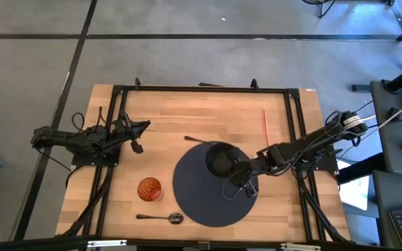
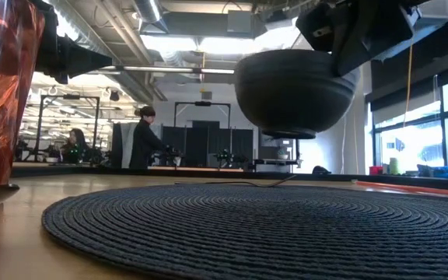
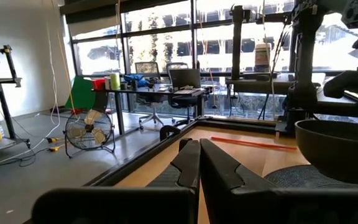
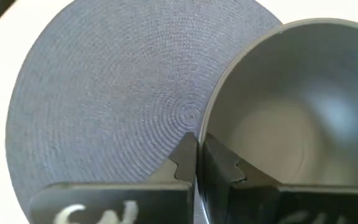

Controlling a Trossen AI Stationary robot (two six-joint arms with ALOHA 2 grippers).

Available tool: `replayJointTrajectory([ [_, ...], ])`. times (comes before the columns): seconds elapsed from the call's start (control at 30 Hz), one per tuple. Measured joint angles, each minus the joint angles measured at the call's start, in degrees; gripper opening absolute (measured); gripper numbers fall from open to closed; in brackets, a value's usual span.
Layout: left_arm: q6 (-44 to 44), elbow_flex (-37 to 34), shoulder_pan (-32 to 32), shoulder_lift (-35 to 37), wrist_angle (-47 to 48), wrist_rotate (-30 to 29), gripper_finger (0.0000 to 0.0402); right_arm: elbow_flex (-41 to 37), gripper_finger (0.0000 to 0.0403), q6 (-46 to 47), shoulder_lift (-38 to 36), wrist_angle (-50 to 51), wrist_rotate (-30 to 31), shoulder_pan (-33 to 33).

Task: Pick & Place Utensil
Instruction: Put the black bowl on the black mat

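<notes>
Fingers of my right gripper (image 4: 197, 163) pinch the rim of the dark bowl (image 1: 220, 159), holding it just above the round woven placemat (image 1: 199, 199). My left gripper (image 1: 139, 126) waits beyond the mat's left side, fingers closed on nothing. Off the mat's near-left edge lies the spoon (image 1: 160, 218). I read no writing.

Dark grey bowl (image 1: 220, 159), blue-grey woven spiral placemat (image 1: 194, 195), amber-orange cup (image 1: 149, 188), red straw (image 1: 264, 125).
</notes>
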State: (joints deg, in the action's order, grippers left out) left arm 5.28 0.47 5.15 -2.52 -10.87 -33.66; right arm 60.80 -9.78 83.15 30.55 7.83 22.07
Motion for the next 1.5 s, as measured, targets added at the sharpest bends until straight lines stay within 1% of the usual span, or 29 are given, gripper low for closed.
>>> replayJointTrajectory([
  [0.13,0.98,0.00,0.00,0.00,-0.04,-1.48,0.0004,0.00,0.0012,3.51,0.00,-0.67,-1.56,0.16],
  [0.23,1.01,0.00,0.00,0.00,-0.04,-2.89,0.0004,0.00,0.0012,4.71,0.73,-3.29,-1.93,1.29],
  [0.8,1.04,0.00,0.01,0.00,-0.04,-2.82,0.0004,0.04,0.0012,10.93,10.56,-14.09,-1.83,7.84],
  [0.93,1.48,0.00,0.01,0.00,-0.07,-2.83,0.0004,0.04,0.0012,10.94,12.47,-14.00,-0.89,8.15],
  [1.13,1.48,0.00,0.01,0.00,-0.07,-2.82,0.0004,0.04,0.0012,10.88,13.14,-14.01,0.49,8.09],
  [1.23,1.48,0.00,0.02,0.00,-0.07,-2.79,0.0004,0.04,0.0012,11.31,13.14,-13.77,2.54,8.11],
  [1.5,1.15,0.00,0.02,0.00,-0.07,-2.76,0.0004,0.04,0.0012,11.38,13.14,-11.86,2.65,8.08],
])
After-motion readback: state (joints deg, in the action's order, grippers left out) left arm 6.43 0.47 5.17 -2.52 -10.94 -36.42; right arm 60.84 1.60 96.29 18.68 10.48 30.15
